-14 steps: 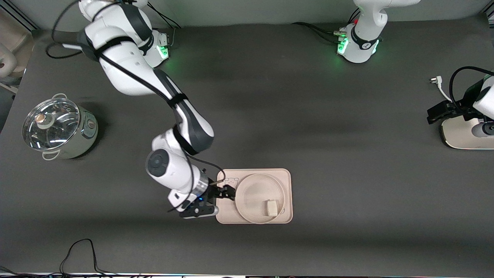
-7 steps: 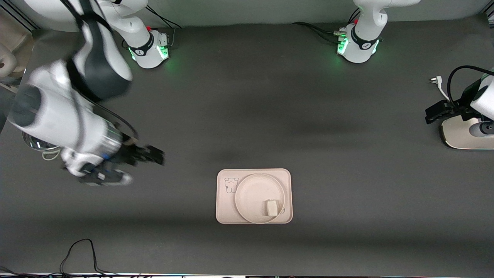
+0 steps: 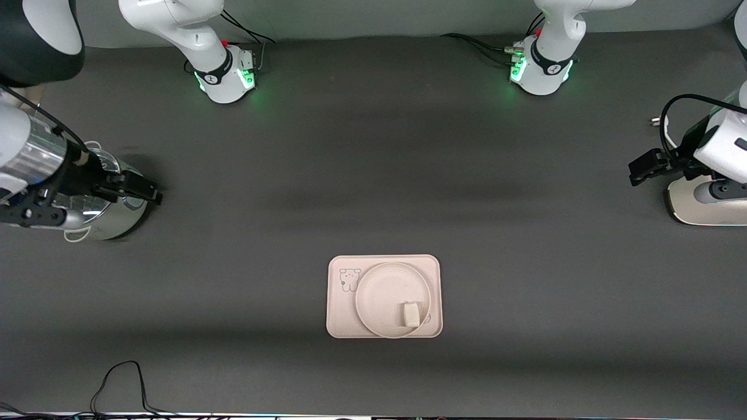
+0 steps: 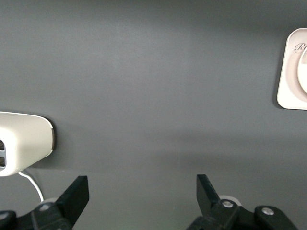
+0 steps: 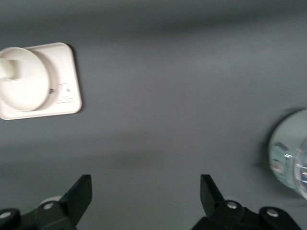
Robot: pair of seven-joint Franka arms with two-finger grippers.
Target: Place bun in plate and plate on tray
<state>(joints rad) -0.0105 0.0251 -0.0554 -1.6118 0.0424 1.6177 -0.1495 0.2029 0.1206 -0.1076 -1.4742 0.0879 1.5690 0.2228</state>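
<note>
The cream-pink tray [image 3: 341, 318] lies on the table nearer to the front camera than the arms' bases. The round beige plate [image 3: 382, 294] sits on it, and the off-white bun [image 3: 411, 314] lies in the plate near its rim. My right gripper [image 3: 149, 192] is open and empty, over the pot at the right arm's end of the table. My left gripper [image 3: 636, 169] is open and empty, beside a white device at the left arm's end. The right wrist view shows its gripper [image 5: 146, 191], the tray [image 5: 64, 93], plate [image 5: 24, 81] and bun [image 5: 5, 69]. The left wrist view shows its gripper [image 4: 143, 191] and the tray's corner [image 4: 288, 76].
A cream-white pot with a glass lid [image 3: 125, 213] stands at the right arm's end, also in the right wrist view [image 5: 290, 153]. A white device [image 3: 694, 204] with a cord sits at the left arm's end, also in the left wrist view [image 4: 24, 141]. A black cable [image 3: 117, 379] lies at the table's front edge.
My right gripper left the tray's edge and swung up and away to over the pot. My left gripper shifted slightly. Tray, plate and bun stayed put.
</note>
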